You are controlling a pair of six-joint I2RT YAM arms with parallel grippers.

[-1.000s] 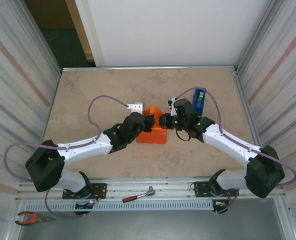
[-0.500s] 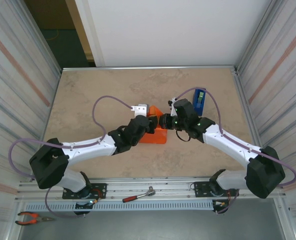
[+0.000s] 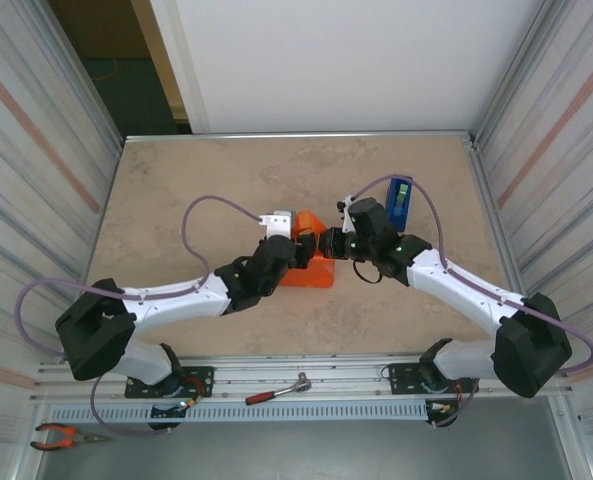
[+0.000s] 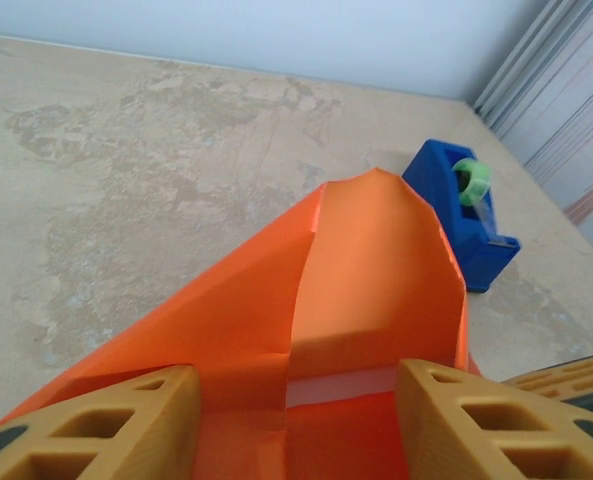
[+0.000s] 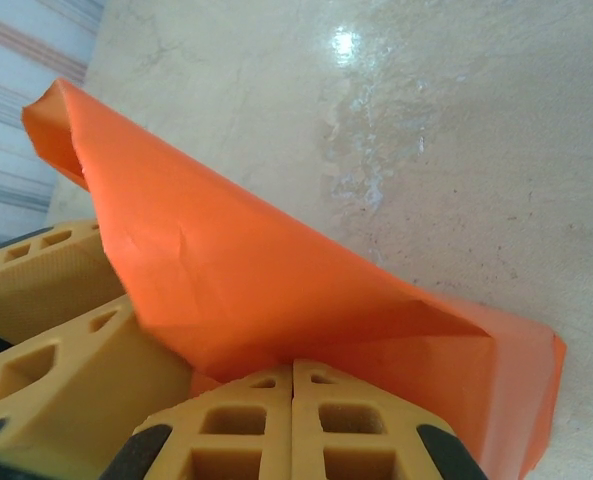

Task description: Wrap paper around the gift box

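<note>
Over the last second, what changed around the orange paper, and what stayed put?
The left gripper stayed nearly in place over the paper, but its jaws spread wider. The right gripper stayed shut against the paper, and the blue tape dispenser did not move.

White arm links (image 3: 176, 292), black joints (image 3: 96, 340), purple cables (image 3: 201, 205), honeycombed tan fingers (image 4: 106, 420).

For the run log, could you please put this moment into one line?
left gripper open, astride the paper | right gripper shut on the paper's raised flap | wrap unfinished
</note>
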